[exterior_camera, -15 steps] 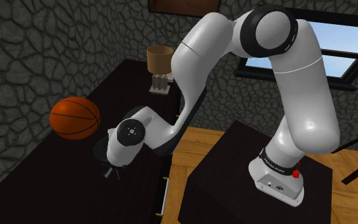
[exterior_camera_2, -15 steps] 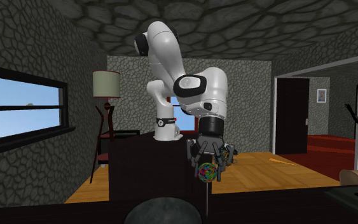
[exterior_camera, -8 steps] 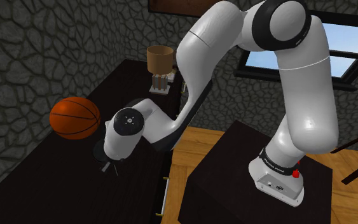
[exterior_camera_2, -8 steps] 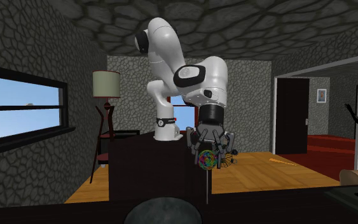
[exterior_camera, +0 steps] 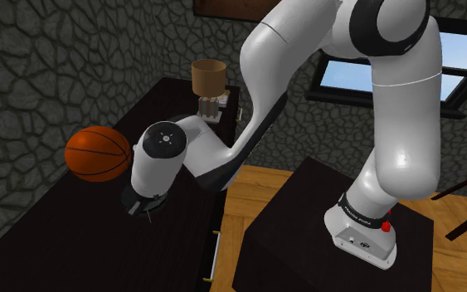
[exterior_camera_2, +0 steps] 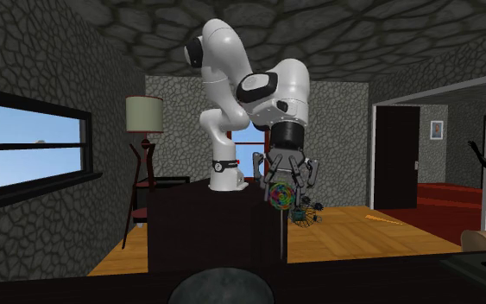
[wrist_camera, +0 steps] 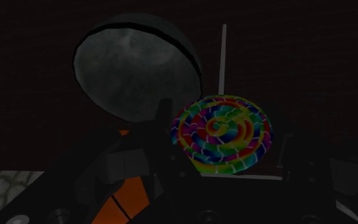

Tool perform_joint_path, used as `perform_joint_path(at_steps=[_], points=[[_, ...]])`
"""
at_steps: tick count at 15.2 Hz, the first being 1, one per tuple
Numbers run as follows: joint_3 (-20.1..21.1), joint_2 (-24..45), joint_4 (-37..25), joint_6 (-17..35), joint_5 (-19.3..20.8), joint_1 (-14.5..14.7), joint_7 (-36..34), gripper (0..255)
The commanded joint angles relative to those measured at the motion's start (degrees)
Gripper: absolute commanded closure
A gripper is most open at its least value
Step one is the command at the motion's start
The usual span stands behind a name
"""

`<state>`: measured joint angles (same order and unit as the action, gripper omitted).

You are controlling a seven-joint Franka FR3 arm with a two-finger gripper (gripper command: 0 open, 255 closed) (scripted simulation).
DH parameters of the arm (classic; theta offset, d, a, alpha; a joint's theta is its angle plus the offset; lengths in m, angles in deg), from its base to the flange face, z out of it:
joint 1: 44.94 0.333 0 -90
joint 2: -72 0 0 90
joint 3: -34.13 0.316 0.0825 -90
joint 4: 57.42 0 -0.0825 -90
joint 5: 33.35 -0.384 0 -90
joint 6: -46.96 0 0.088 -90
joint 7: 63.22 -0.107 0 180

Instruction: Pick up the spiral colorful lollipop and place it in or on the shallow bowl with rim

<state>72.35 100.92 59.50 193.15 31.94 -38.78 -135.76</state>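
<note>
The shoulder view is showing an orange basketball [exterior_camera: 97, 153] resting on the dark surface [exterior_camera: 65, 240] beside the arm's wrist. The wrist view is revealing the grey shallow bowl [wrist_camera: 136, 63] from above, lying just beyond the lollipop [wrist_camera: 222, 133]. In the second exterior view the end effector [exterior_camera_2: 281, 183] is grasping the lollipop by its disc, holding it clear above the surface. The disc is swirling in rainbow bands flecked with white dashes, and its thin stick is hanging straight down.
</note>
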Motion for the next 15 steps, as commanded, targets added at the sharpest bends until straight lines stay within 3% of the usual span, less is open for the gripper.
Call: perform_joint_path(at_steps=[1,10,15], points=[[1.0,-1.3,0.4,-0.4,-1.7,-0.8,1.4,255],[5.0,-6.1,1.0,-2.3,-8.9,-4.0,7.2,255],[4.5,-3.5,-4.5,-3.1,-11.5,-7.7,15.8,255]])
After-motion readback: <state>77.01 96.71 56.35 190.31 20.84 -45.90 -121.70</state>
